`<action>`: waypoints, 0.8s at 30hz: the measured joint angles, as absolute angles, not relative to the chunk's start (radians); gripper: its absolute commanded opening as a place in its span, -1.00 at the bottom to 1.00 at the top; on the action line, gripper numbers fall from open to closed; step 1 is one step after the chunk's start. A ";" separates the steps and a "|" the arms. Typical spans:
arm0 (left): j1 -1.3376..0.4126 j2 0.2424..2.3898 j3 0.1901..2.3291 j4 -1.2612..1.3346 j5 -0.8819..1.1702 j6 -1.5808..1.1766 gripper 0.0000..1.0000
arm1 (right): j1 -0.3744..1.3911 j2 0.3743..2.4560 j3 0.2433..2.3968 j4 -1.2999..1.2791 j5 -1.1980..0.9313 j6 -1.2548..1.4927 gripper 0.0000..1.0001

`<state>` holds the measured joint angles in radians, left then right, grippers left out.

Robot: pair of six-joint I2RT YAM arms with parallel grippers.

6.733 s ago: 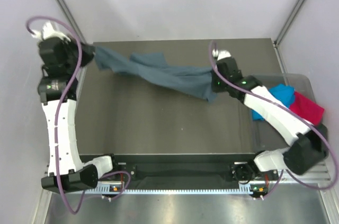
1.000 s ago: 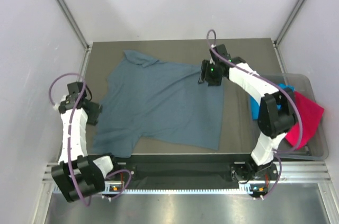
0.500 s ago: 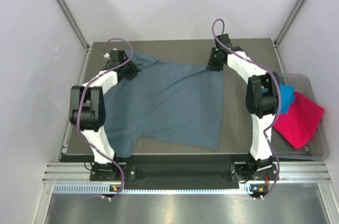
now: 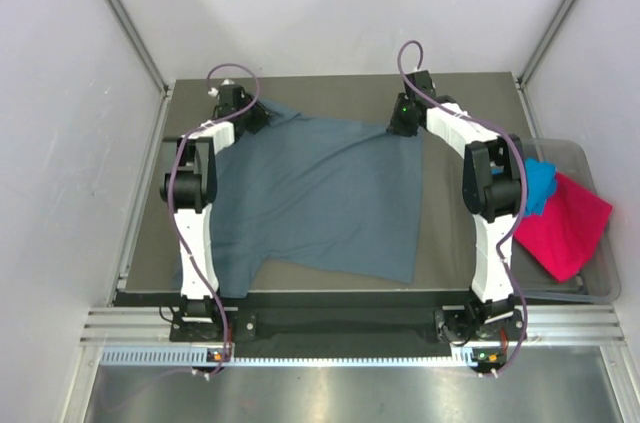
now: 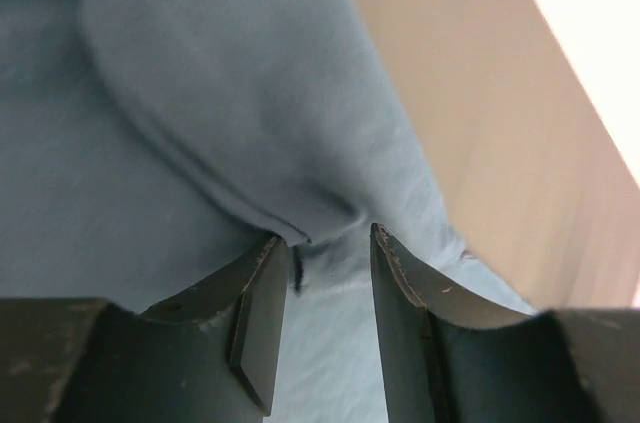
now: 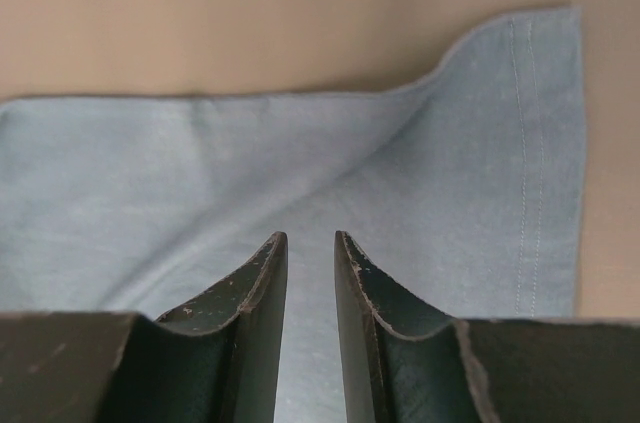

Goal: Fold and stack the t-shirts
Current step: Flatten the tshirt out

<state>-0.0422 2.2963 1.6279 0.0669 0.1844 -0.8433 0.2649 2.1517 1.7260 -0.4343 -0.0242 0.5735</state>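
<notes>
Your table [image 4: 445,243] carries the slate shirt [image 4: 320,203], spread nearly flat across its middle, with a sleeve reaching toward the near left corner. At the right edge sits the tub [image 4: 604,273]. The pink shirt [image 4: 570,228] is draped over its near side and the turquoise shirt [image 4: 540,183] is bunched just left of it, partly behind your right arm. Your left gripper [image 4: 260,115] is down at the slate shirt's far left corner, its fingers [image 5: 255,303] a little apart around a fold of hem, not clamped on it. Your right gripper [image 4: 403,124] is at the far right corner, its fingers [image 6: 255,293] a narrow gap apart over flat cloth, holding nothing.
</notes>
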 measured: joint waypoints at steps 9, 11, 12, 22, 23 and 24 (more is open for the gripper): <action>-0.030 2.566 1.889 0.347 0.394 -0.937 -0.10 | 0.259 2.151 1.679 -0.413 -0.028 0.577 -0.47; -0.031 2.657 2.015 0.389 0.434 -0.953 -0.06 | 0.257 2.151 1.674 -0.414 -0.028 0.576 -0.46; -0.033 2.691 2.071 0.399 0.440 -0.956 -0.05 | 0.257 2.151 1.674 -0.414 -0.028 0.574 -0.46; -0.051 2.749 2.317 0.492 0.456 -0.978 0.06 | 0.250 2.151 1.674 -0.415 -0.045 0.569 -0.45; -0.055 2.753 2.346 0.487 0.456 -0.985 0.06 | 0.250 2.151 1.674 -0.415 -0.050 0.569 -0.45; -0.061 2.758 2.380 0.475 0.461 -0.984 0.06 | 0.250 2.151 1.674 -0.415 -0.054 0.569 -0.45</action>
<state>-0.0608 2.7579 2.3802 0.4751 0.4610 -0.9840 0.2497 2.1513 1.6741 -0.4149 -0.0540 0.5694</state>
